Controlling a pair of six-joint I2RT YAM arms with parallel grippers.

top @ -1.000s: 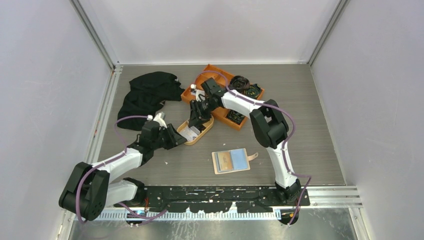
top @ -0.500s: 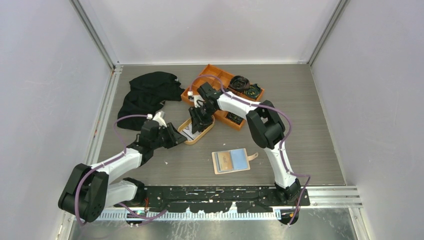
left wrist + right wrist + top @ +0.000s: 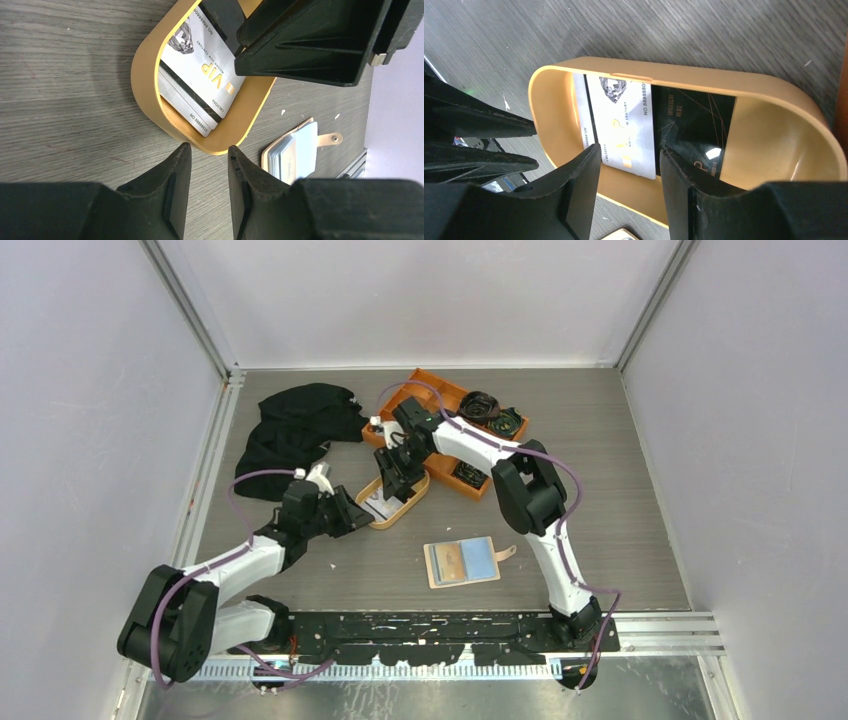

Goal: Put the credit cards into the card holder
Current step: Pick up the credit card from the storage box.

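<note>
An oval orange dish (image 3: 410, 502) holds the credit cards: white VIP cards (image 3: 202, 75) (image 3: 624, 125) and a black one (image 3: 689, 125). My right gripper (image 3: 398, 483) hovers just above the dish, jaws open over the cards (image 3: 629, 157), holding nothing. My left gripper (image 3: 362, 513) is open and empty on the table at the dish's left end (image 3: 207, 150). The beige card holder (image 3: 462, 561) lies open in front, with a light blue card in its slots; it also shows in the left wrist view (image 3: 295, 152).
A large orange divided tray (image 3: 448, 400) with dark items stands behind the dish. A black cloth (image 3: 295, 430) lies at the back left. Walls enclose the table on three sides.
My right gripper has moved left and down over the dish's cards. The left arm, dish and card holder have not moved.
</note>
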